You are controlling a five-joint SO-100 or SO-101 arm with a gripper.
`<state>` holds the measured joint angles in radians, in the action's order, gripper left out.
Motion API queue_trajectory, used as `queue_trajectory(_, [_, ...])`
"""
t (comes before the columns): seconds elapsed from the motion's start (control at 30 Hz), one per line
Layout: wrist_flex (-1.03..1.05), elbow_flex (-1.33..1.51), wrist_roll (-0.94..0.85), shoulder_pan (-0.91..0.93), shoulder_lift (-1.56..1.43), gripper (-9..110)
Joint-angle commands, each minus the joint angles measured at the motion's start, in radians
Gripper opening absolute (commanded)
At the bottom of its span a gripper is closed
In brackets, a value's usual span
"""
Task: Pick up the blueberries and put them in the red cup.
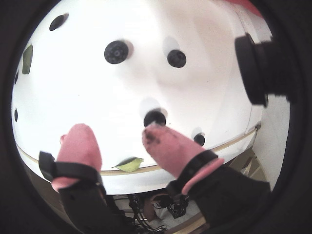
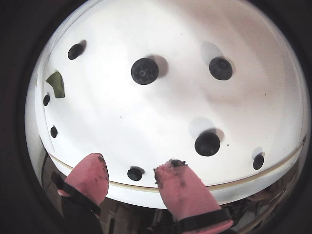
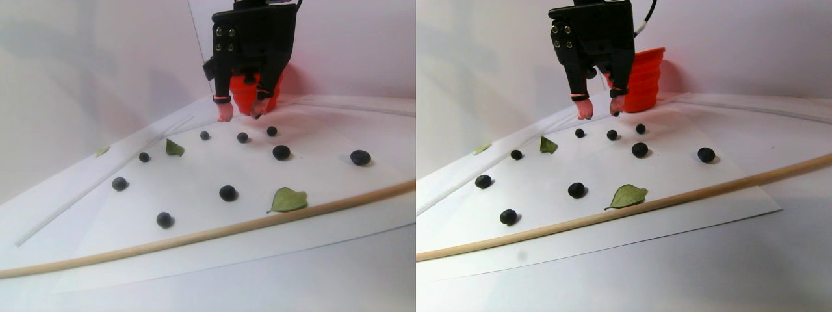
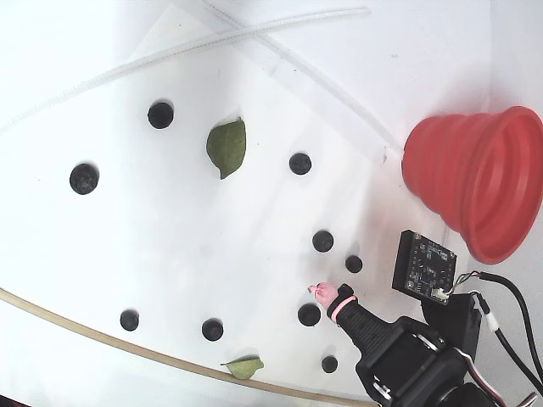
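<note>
- Jaws (image 3: 242, 116) hung above the white sheet (image 4: 170, 254), spread wide with nothing between them; pink-capped fingertips (image 2: 87, 178) smeared dark.
- Task barely begun, by my read: blueberries (image 4: 160, 114) lay scattered loose on the sheet, roughly nine countable in the fixed view, none held.
- Red cup (image 4: 475, 182) stood upright at about 2 o'clock in the fixed view, flared rim pointing toward the right edge; couldn't tell whether anything sat inside.
- In the stereo pair the cup (image 3: 250, 91) stood behind the black jaw housing, at 12 o'clock of the sheet, partly covered.
- Nearest berry (image 1: 154, 118) sat just off the right fingertip in a wrist view, at the tip, not between the fingers.
- Another small berry (image 2: 135, 173) showed in the gap between the two pink tips in a wrist view, low on the sheet; contact not seen.
- Same region in the fixed view: berry (image 4: 309, 315) just beside the pink tip, at about 5 o'clock of the frame.
- Green leaves (image 4: 226, 146) scattered among the berries, one (image 4: 244, 367) near the wooden rod (image 4: 102, 335) at 6 o'clock; not task items.
- Rod bordered the sheet's near edge on the tabletop (image 3: 715, 260).
- Left to do, as judged: essentially every visible berry, one grasp-and-drop each.
</note>
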<state>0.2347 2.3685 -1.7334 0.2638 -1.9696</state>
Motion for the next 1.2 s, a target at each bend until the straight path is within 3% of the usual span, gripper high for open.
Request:
queue_trajectory(0.0, [-0.037, -0.006, -0.009, -0.009, 0.003, 19])
queue_trajectory(1.17, [-0.31, -0.098, -0.032, -0.02, 0.227, 19])
